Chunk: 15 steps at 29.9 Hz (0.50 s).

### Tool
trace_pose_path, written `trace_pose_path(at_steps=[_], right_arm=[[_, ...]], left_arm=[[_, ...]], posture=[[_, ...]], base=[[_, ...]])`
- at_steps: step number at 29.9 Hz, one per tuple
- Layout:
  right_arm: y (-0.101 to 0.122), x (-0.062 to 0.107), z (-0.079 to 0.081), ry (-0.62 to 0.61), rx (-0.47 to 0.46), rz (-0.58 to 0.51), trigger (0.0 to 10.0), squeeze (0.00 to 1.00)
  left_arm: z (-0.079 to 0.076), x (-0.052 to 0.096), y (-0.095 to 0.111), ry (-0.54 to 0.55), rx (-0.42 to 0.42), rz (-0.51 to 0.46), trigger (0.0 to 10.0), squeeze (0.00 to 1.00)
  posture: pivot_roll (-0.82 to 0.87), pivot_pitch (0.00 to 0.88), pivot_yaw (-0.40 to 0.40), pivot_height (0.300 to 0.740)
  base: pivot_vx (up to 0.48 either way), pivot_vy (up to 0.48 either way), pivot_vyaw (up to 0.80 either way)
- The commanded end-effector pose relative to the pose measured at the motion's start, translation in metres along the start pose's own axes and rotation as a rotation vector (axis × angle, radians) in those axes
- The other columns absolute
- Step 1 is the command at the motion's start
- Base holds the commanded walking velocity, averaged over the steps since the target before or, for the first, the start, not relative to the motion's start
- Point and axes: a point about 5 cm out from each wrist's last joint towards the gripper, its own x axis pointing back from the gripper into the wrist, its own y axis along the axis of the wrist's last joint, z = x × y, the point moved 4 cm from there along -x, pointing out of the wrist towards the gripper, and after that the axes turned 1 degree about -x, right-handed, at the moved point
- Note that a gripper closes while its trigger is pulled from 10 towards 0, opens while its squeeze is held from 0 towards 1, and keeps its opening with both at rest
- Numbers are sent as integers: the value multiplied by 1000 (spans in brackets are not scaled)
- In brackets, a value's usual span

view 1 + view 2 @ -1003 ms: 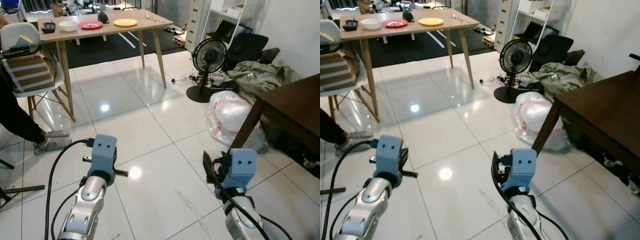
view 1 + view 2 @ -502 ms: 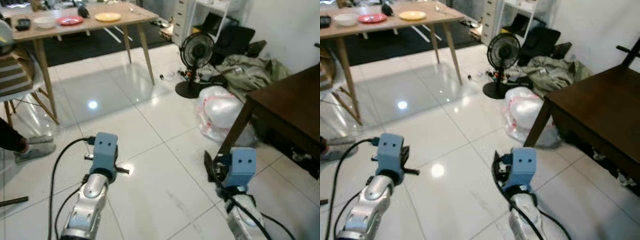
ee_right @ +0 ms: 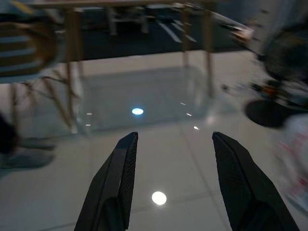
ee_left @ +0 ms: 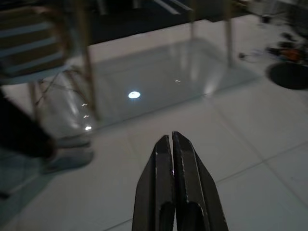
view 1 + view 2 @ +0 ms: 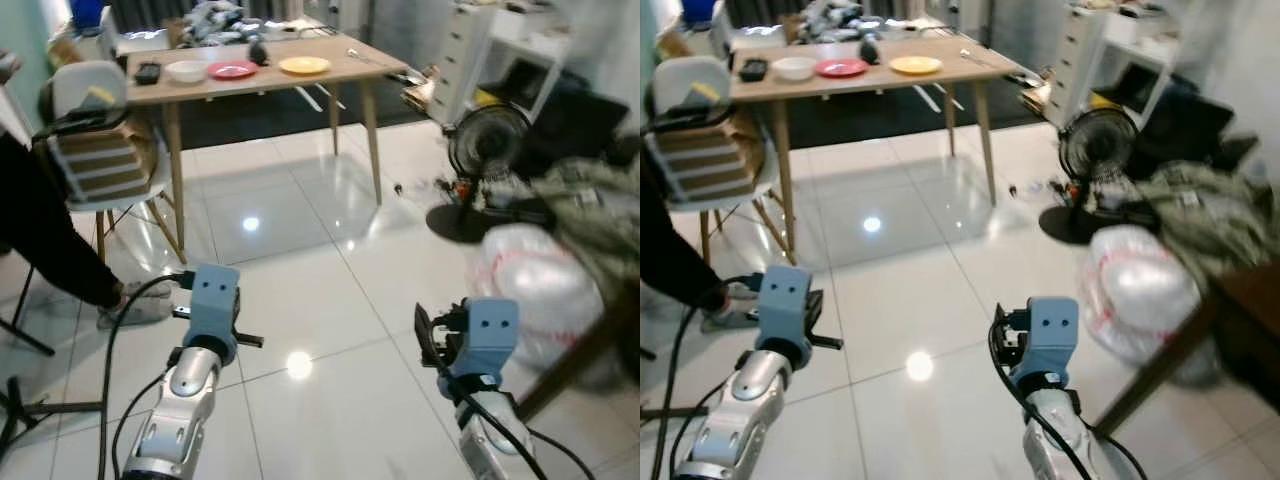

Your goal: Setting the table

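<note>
White glossy floor tiles [image 5: 330,290] underfoot, with a ceiling light mirrored as a bright spot. Ahead, well apart from both arms: wooden table [image 5: 330,75] on 4 slim legs, carrying a white bowl [image 5: 186,70], a red plate [image 5: 233,69], a yellow plate [image 5: 305,65], a small dark object [image 5: 148,72] near the left end and a dark rounded item [image 5: 258,53] behind the plates. Some cutlery, blurred, near the table's right end. White chair [image 5: 95,150] with a striped cushion just left of the table; beside it a person's dark trouser leg [image 5: 45,230] and a pale shoe [image 5: 140,305] on the floor.

To the right: black floor fan [image 5: 485,160], white drawer unit [image 5: 465,50], clear plastic bag [image 5: 545,290], heap of cloth [image 5: 600,210], edge of a dark brown table [image 5: 1240,300].

Low in the foreground, both arms raised over bare tiles. Left gripper [image 4: 172,144] clenched, 2 black fingers pressed together, holding nothing. Right gripper [image 3: 171,159] released, fingers [image 3: 122,168] spread wide apart with empty floor between them.
</note>
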Motion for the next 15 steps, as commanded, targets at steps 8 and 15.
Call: trace_pose_path(at_steps=[8, 15], right_arm=[[-4, 2, 3, -2, -24, 15, 10000, 0], [-5, 2, 2, -10, -34, 17, 10000, 0]], left_arm=[[7, 2, -7, 20, -9, 24, 10000, 0], [7, 2, -7, 20, -9, 24, 10000, 0]], posture=[[19, 98, 48, 740], [19, 99, 48, 740]], base=[[480, 0, 0], [480, 0, 0]])
